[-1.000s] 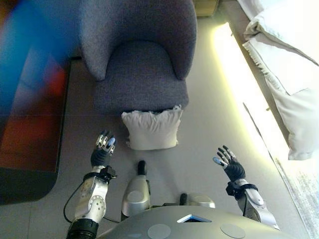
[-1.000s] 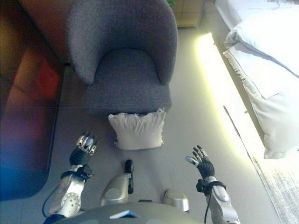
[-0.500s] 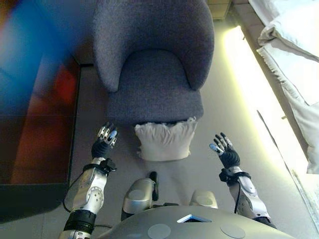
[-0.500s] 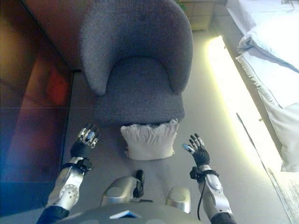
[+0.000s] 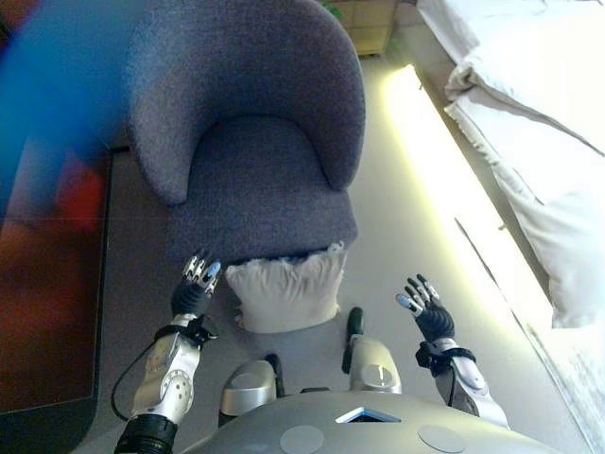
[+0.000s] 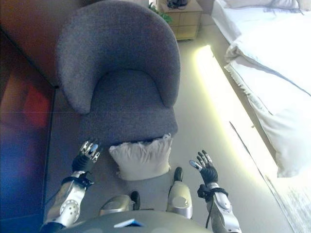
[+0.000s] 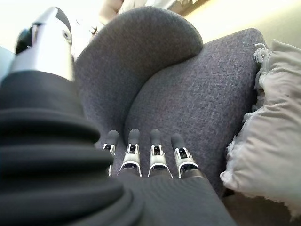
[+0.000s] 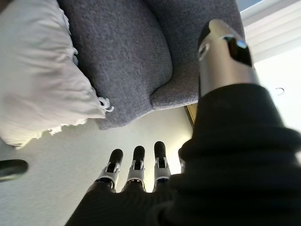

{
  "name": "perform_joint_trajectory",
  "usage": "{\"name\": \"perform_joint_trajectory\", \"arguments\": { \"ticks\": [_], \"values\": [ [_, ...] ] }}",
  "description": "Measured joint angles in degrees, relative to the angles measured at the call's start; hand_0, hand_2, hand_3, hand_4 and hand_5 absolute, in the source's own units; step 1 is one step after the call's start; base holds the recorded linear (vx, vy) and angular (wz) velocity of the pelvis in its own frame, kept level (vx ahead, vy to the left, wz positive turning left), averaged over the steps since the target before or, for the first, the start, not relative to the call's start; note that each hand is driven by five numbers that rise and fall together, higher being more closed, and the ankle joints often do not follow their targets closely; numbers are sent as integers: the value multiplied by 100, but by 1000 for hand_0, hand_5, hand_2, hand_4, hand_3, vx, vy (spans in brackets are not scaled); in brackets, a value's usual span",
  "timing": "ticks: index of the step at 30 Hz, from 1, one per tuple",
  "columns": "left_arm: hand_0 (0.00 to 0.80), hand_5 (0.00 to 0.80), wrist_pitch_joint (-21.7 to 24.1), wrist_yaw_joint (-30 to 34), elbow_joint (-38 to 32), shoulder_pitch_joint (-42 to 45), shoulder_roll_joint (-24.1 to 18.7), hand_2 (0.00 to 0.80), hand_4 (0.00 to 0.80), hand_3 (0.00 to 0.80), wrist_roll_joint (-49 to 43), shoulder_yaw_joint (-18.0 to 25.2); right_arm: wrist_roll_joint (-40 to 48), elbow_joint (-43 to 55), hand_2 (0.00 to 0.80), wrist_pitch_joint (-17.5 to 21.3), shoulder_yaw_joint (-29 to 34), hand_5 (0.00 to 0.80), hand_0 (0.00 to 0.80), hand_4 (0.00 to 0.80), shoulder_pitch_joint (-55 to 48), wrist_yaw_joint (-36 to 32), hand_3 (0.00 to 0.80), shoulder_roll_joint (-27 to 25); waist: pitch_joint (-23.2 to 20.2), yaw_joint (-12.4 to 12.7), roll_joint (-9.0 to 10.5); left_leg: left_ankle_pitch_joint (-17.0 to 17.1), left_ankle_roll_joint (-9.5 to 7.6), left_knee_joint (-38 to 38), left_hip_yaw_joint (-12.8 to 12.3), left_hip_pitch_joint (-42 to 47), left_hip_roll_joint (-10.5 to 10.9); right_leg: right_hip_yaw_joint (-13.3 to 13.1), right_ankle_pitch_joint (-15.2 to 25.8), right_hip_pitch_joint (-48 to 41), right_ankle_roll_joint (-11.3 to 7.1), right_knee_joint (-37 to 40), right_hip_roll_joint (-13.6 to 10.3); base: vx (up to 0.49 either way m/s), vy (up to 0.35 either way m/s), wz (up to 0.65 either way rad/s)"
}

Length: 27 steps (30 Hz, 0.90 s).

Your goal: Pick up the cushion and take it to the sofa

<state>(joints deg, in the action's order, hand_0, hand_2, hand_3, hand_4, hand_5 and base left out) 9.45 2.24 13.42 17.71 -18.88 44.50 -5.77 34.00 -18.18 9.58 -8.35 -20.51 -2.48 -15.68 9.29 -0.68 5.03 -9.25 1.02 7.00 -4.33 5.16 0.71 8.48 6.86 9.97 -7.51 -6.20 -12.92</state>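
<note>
A white cushion with a frilled edge stands on the floor, leaning against the front of a grey armchair, the sofa of the task. It also shows in the left wrist view and the right wrist view. My left hand is open and empty, just left of the cushion, apart from it. My right hand is open and empty, some way right of the cushion. Both hands hover above the floor.
A bed with white bedding runs along the right, with a lit strip at its base. A dark reddish cabinet stands on the left. A small wooden shelf unit is behind the armchair.
The camera has shifted, so armchair and cushion sit further left in the picture. My right hand is now further from the cushion than half a second ago. Both hands stay open.
</note>
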Motion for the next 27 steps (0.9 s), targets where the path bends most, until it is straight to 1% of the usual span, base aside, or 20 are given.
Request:
{"name": "perform_joint_trajectory", "arguments": {
  "ticks": [1,2,3,4,6,8,10,12,13,14,16,18,19,21,22,23,24,25,26,27],
  "values": [
    [0,0,0,-4,-78,42,25,0,0,0,-2,0,0,-1,0,0,14,0,0,0,0,-43,0,-54,-42,25,-117,-32,51,-44,31,53,-163,26,-95,-48,178,-34,178,373,-169,19],
    [0,0,0,-11,-180,78,28,0,0,0,-2,5,-4,14,0,-3,20,0,0,0,54,-79,0,-116,-52,15,-185,-27,107,-23,53,64,-290,79,-177,-50,302,-126,280,377,-203,12],
    [0,0,-2,-16,-230,82,37,0,0,0,-1,5,-7,25,0,-3,68,0,0,0,133,-78,0,-145,-59,10,-228,-18,124,-21,75,127,-348,138,-266,-50,395,-259,355,280,-174,15],
    [0,0,-10,-27,-279,79,35,0,0,0,1,12,-10,31,0,-4,73,0,0,0,231,-74,0,-194,-62,9,-244,12,182,39,109,101,-465,152,-410,-54,434,-393,411,295,-204,19],
    [0,0,-17,-90,-311,56,40,0,0,0,0,20,-11,94,0,-4,73,0,0,0,265,-75,0,-293,-68,3,-238,13,186,157,139,107,-541,152,-603,-94,478,-560,471,248,-195,20],
    [0,0,-16,-200,-311,8,38,0,0,0,-2,33,-11,99,0,-4,74,0,0,0,298,-82,0,-342,-82,3,-207,16,193,455,147,3,-590,153,-763,-106,498,-657,515,219,-181,16],
    [0,0,-16,-225,-306,5,43,0,0,0,-1,45,-11,100,0,-4,77,0,0,0,304,-110,0,-357,-96,13,-177,42,229,1051,132,-256,-622,178,-875,-193,529,-667,520,154,-114,9],
    [0,0,-15,-218,-295,6,48,0,0,0,0,66,-14,99,0,1,85,0,0,0,288,-188,0,-361,-118,8,-160,149,389,1647,106,-576,-657,205,-983,-210,577,-721,471,84,-10,11],
    [0,0,-14,-216,-288,8,48,0,0,0,3,73,-31,101,0,5,88,0,0,0,331,-195,0,-367,-118,20,-170,238,454,1857,42,-705,-702,243,-1031,-230,613,-751,459,90,83,20],
    [0,0,-14,-213,-286,4,55,0,0,0,4,72,-33,100,0,7,88,0,0,0,322,-195,0,-370,-120,2,-168,313,474,1921,-47,-756,-726,300,-1057,-244,642,-759,432,86,99,24],
    [0,0,-8,-177,-278,-2,120,0,0,0,8,70,-33,93,0,12,94,0,0,0,303,-206,0,-413,-126,-5,-186,429,412,1845,-132,-720,-747,347,-1104,-239,707,-790,406,116,165,18],
    [0,0,-9,-132,-239,17,231,0,0,0,11,66,-35,90,0,13,107,0,0,0,289,-207,0,-492,-104,-22,-219,412,365,1758,-219,-681,-840,397,-1131,-312,806,-774,382,126,207,17],
    [0,0,-9,-100,-240,32,279,0,0,0,10,64,-34,90,0,12,110,0,0,0,266,-200,0,-538,-127,-5,-268,407,373,1546,-186,-631,-968,426,-1156,-330,791,-774,388,126,201,19],
    [0,0,-10,-89,-239,14,284,0,0,0,6,55,-31,90,0,14,116,0,0,0,298,-168,0,-558,-105,0,-309,396,394,1006,-118,-604,-1132,420,-1161,-326,705,-776,385,97,196,16],
    [0,0,-11,-81,-238,6,282,0,0,0,5,35,-28,91,0,18,112,0,0,0,310,-130,0,-561,-93,6,-336,396,402,558,-10,-593,-1140,381,-1137,-296,651,-778,381,43,229,12],
    [0,0,-12,-67,-239,-9,283,0,0,0,4,15,-28,92,0,26,103,0,0,0,306,-76,0,-574,-75,15,-375,425,401,202,-14,-595,-1134,340,-1109,-213,589,-794,378,23,244,-2],
    [0,0,-16,-53,-234,-27,282,0,0,0,3,-8,-28,110,0,42,104,0,0,0,329,-31,0,-600,-21,13,-465,418,345,-47,-37,-589,-1118,313,-1071,-124,523,-834,376,21,269,-22],
    [0,0,-18,-40,-184,-61,266,0,0,0,2,-19,-30,99,0,60,94,0,0,0,381,50,0,-600,39,52,-550,561,439,-118,41,-596,-1052,236,-1050,-31,444,-924,341,47,238,-49],
    [0,0,-25,-39,-60,-84,229,0,0,0,2,-15,-30,108,0,62,72,0,0,0,407,106,0,-526,76,108,-467,626,536,-92,-5,-614,-902,113,-1011,74,348,-948,198,71,193,-51],
    [0,0,-26,-28,-7,-97,217,0,0,0,2,-17,-31,150,0,63,70,0,0,0,411,132,0,-486,101,150,-460,631,531,-81,-45,-684,-788,125,-930,66,226,-842,31,89,158,-39]
  ]
}}
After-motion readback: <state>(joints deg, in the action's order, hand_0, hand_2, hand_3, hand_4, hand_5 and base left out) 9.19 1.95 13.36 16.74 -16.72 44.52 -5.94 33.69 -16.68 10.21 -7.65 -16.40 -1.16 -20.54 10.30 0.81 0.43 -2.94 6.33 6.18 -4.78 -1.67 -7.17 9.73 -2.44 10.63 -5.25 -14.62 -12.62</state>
